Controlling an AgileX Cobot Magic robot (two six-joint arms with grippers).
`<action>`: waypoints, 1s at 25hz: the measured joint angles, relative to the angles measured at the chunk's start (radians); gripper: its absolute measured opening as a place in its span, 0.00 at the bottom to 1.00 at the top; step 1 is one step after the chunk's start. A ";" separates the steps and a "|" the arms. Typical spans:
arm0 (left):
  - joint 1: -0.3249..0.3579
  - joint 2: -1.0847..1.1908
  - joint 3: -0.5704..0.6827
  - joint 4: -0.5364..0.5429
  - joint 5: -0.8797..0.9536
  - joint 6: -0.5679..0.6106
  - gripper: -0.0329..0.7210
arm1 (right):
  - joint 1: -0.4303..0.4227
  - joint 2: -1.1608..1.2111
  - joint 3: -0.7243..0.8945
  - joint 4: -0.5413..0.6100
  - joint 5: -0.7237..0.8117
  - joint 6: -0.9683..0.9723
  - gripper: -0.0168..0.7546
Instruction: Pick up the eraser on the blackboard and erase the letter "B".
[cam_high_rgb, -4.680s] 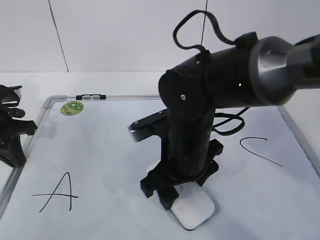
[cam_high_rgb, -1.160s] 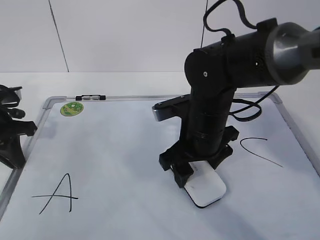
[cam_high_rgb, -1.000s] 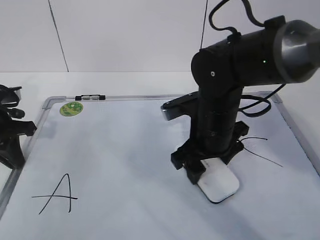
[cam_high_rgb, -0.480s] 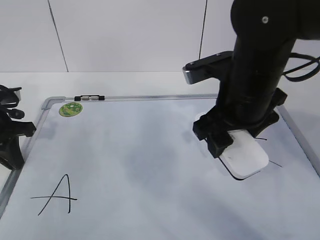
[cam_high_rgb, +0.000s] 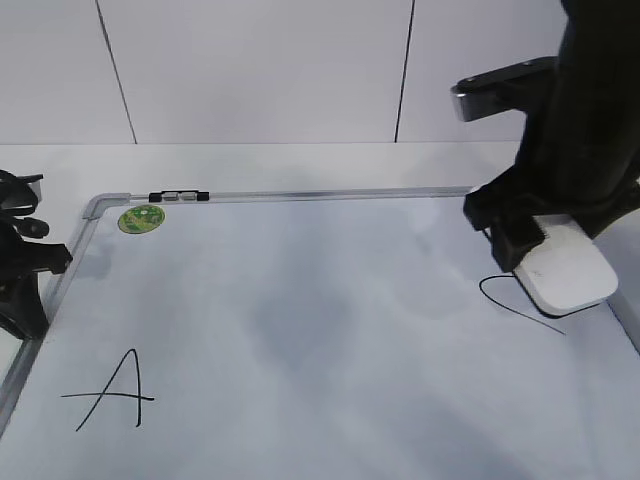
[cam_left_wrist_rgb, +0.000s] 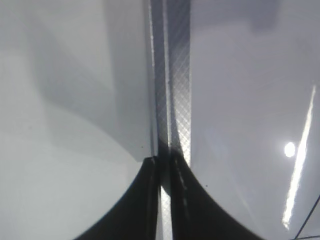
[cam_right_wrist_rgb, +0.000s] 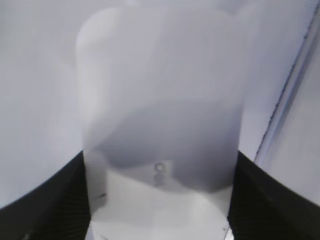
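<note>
Exterior view: your right gripper (cam_high_rgb: 548, 255) is clamped on the eraser (cam_high_rgb: 568, 272), jaws on its two long sides, and carries it at the right end of the whiteboard (cam_high_rgb: 300, 195), above the upper end of the curved letter "C" (cam_high_rgb: 512, 300); whether the pad touches the surface or hangs just clear of it you cannot tell from this angle. Right wrist view agrees: the eraser (cam_right_wrist_rgb: 160, 125) fills the frame between the two dark fingers (cam_right_wrist_rgb: 55, 195), with the board's frame running past on the right. No letter "B" shows anywhere on the board; the middle stretch between the letter "A" (cam_high_rgb: 110, 388) and the "C" is blank apart from a faint grey smudge, so judge the erasing done. The "A" is whole, and what shows of the "C" looks unsmeared. Green sticker (cam_high_rgb: 143, 217) sits untouched at the top left corner. Your left gripper (cam_left_wrist_rgb: 164, 200) steadies the board at its left edge, fingers pressed together on nothing, down on the frame strip (cam_left_wrist_rgb: 172, 75). What is left, at most, is setting the eraser down and pulling the arm away.
</note>
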 joint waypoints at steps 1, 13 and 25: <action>0.000 0.000 0.000 0.000 0.000 0.000 0.06 | -0.030 -0.002 0.000 0.000 0.000 -0.006 0.71; 0.000 0.000 0.000 -0.002 0.002 0.000 0.06 | -0.385 -0.002 0.000 0.175 -0.030 -0.192 0.71; 0.000 0.000 0.000 -0.002 0.002 0.000 0.06 | -0.468 0.097 0.000 0.325 -0.049 -0.379 0.71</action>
